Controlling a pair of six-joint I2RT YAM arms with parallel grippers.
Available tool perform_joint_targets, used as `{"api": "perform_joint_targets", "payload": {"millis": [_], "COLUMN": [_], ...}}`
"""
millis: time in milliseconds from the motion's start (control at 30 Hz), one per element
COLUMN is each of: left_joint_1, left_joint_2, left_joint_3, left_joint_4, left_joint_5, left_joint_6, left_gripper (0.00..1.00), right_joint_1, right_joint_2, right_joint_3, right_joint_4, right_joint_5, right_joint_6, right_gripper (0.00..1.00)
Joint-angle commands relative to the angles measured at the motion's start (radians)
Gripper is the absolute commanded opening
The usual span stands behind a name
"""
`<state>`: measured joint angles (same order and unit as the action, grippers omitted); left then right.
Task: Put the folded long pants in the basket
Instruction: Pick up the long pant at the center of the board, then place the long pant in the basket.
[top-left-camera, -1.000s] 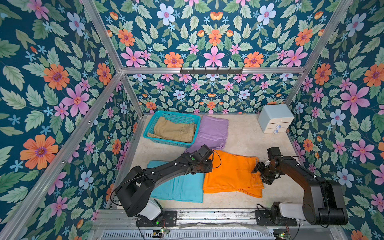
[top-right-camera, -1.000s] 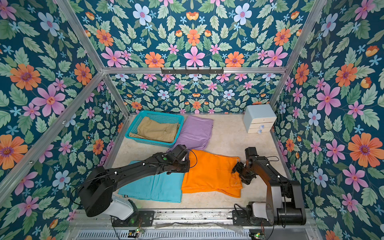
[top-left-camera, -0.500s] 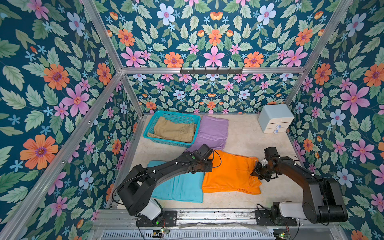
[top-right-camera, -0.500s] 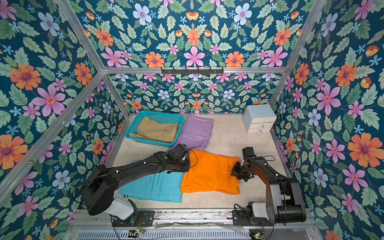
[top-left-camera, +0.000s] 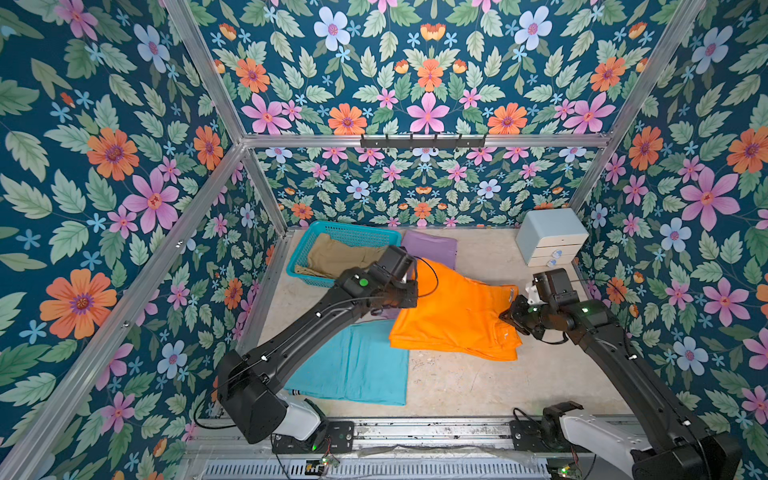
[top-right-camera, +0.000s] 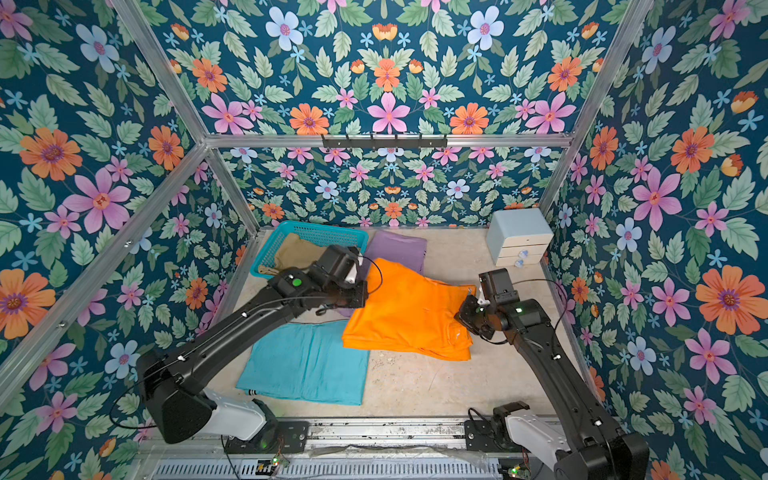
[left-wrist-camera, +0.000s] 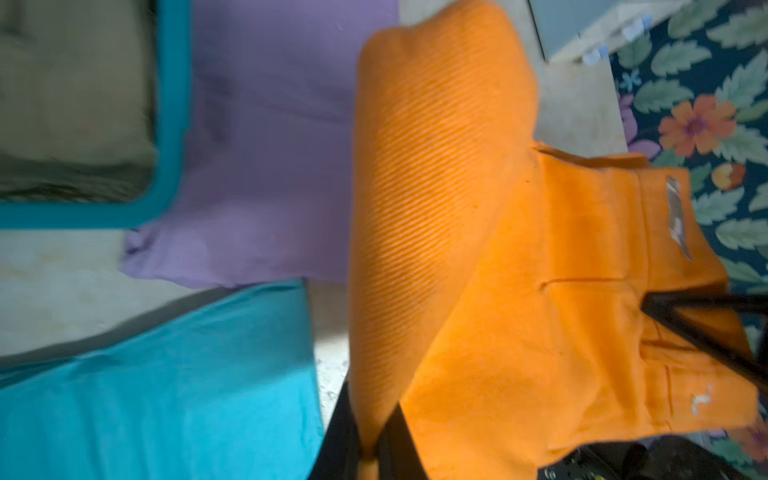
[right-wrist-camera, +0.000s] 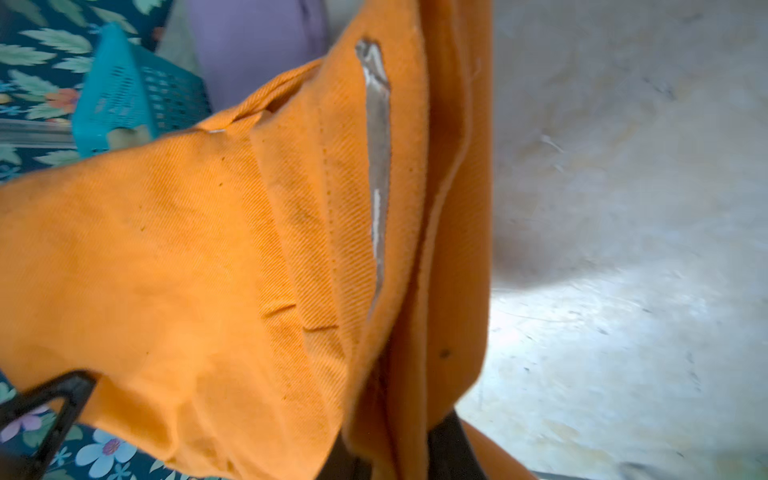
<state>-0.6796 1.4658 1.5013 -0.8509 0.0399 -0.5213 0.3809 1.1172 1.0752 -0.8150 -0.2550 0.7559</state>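
**Orange pants pinched at both ends**

Nearest the arm bases, the turquoise pants (top-left-camera: 357, 365) lie flat on the tabletop (top-left-camera: 457, 382). Just beyond, the orange pants (top-left-camera: 453, 316) hang between the arms. The left gripper (left-wrist-camera: 368, 453) pinches the end nearer the basket, and the right gripper (right-wrist-camera: 395, 453) pinches the waistband end. Farther back, the lilac pants (top-left-camera: 432, 247) lie beside the basket (top-left-camera: 353, 235), which holds the khaki pants (top-left-camera: 336, 257).

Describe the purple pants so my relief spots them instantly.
Start at the teal-blue perforated plastic basket in the far left corner. Right beside it lie the flat folded lilac purple cloth pants, the only purple piece, partly hidden by the bright orange folded pants.
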Motion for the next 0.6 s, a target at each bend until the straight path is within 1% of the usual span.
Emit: {"api": "perform_joint_targets", "payload": {"millis": [0, 33, 100, 167, 233, 333, 400, 433, 567], "left_joint_1": [0.164, 0.219, 0.307, 0.384, 0.463, 0.568, 0.610, 0.621, 0.636], "left_joint_2": [0.053, 0.080, 0.143, 0.215, 0.302, 0.419, 0.473, 0.493, 0.570], "left_joint_3": [0.141, 0.179, 0.247, 0.309, 0.384, 0.496, 0.526, 0.524, 0.567], "left_joint_4": [-0.159, -0.164, -0.161, -0.145, -0.111, -0.059, -0.003, 0.069, 0.143], "left_joint_5": [-0.172, -0.213, -0.285, -0.326, -0.376, -0.370, -0.371, -0.359, -0.380], "left_joint_6": [0.184, 0.236, 0.334, 0.418, 0.473, 0.506, 0.531, 0.555, 0.614], "left_gripper": [0.00, 0.00, 0.00, 0.00, 0.00, 0.00, 0.00, 0.00, 0.00], "right_joint_1": [0.124, 0.156, 0.210, 0.255, 0.276, 0.284, 0.286, 0.287, 0.287], "right_joint_2": [0.126, 0.202, 0.355, 0.512, 0.687, 0.889, 0.998, 1.057, 1.297], "right_joint_3": [0.127, 0.184, 0.328, 0.491, 0.654, 0.898, 1.036, 1.101, 1.436], "right_joint_4": [0.152, 0.196, 0.219, 0.224, 0.239, 0.211, 0.202, 0.200, 0.089], "right_joint_5": [0.081, 0.089, 0.116, 0.142, 0.146, 0.129, 0.144, 0.134, 0.096], "right_joint_6": [0.153, 0.175, 0.197, 0.193, 0.182, 0.181, 0.168, 0.170, 0.144], "right_gripper": [0.00, 0.00, 0.00, 0.00, 0.00, 0.00, 0.00, 0.00, 0.00]}}
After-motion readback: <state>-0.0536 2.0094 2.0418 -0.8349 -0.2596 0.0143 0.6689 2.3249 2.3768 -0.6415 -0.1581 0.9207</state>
